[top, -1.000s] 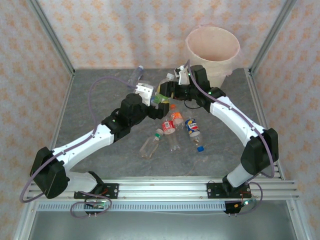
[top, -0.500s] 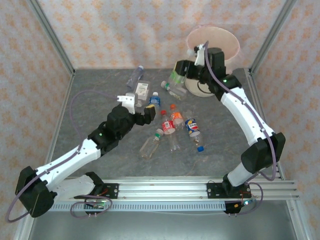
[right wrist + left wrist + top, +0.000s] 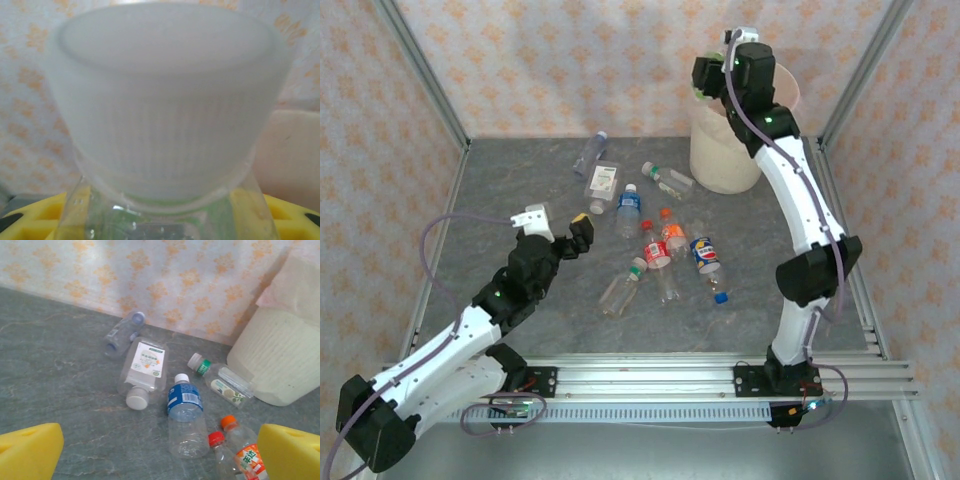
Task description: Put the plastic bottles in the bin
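My right gripper (image 3: pixel 708 80) is raised high over the left rim of the bin (image 3: pixel 724 160), a pale cream bucket at the back right. It is opening around a clear bottle with a white cap (image 3: pixel 165 100) and a green label, and its yellow fingers (image 3: pixel 292 215) are still at the bottle's sides. My left gripper (image 3: pixel 560 226) hangs open over the table's left middle, its yellow pads (image 3: pixel 27 452) wide apart with nothing between them. Ahead of it lie several plastic bottles: a blue-labelled one (image 3: pixel 185 407), a flat white-labelled one (image 3: pixel 143 365), a green-capped one (image 3: pixel 220 385) and an orange-capped one (image 3: pixel 245 450).
More bottles lie in the table's middle: a red-labelled one (image 3: pixel 655 252), a Pepsi one (image 3: pixel 705 255), two clear ones (image 3: pixel 620 290) nearer the front, and a blue-capped one (image 3: pixel 590 152) by the back wall. Metal frame posts (image 3: pixel 420 75) stand at the back corners.
My right arm has lifted the green-labelled bottle from above the table up over the bin's rim. My left arm has drawn back to the near left with its gripper open.
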Action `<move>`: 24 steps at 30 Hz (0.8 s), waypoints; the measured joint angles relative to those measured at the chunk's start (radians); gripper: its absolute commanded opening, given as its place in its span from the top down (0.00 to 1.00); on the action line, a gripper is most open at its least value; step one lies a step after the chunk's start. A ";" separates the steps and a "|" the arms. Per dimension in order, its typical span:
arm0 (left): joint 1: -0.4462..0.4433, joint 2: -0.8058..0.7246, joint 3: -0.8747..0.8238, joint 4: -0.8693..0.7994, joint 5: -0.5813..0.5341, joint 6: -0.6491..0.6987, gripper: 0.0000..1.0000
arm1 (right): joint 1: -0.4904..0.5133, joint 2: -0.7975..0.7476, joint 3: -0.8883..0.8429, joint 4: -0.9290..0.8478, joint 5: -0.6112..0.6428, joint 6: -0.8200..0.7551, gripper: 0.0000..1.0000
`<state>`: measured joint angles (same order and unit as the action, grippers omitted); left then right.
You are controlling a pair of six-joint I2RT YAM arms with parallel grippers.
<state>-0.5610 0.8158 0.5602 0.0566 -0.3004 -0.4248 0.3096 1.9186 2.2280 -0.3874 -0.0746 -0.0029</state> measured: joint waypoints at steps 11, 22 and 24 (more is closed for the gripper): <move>0.023 -0.035 -0.061 -0.003 -0.023 -0.055 0.00 | -0.101 0.327 0.478 -0.111 0.156 -0.079 0.42; 0.027 -0.008 -0.065 -0.005 -0.042 -0.107 0.00 | -0.195 0.443 0.416 0.098 0.172 -0.172 0.35; 0.027 -0.002 -0.065 -0.008 -0.044 -0.117 0.00 | -0.196 0.471 0.416 0.115 0.174 -0.181 0.27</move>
<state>-0.5339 0.8139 0.4950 0.0483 -0.3447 -0.5423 0.1131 2.3894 2.6442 -0.2726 0.0998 -0.1837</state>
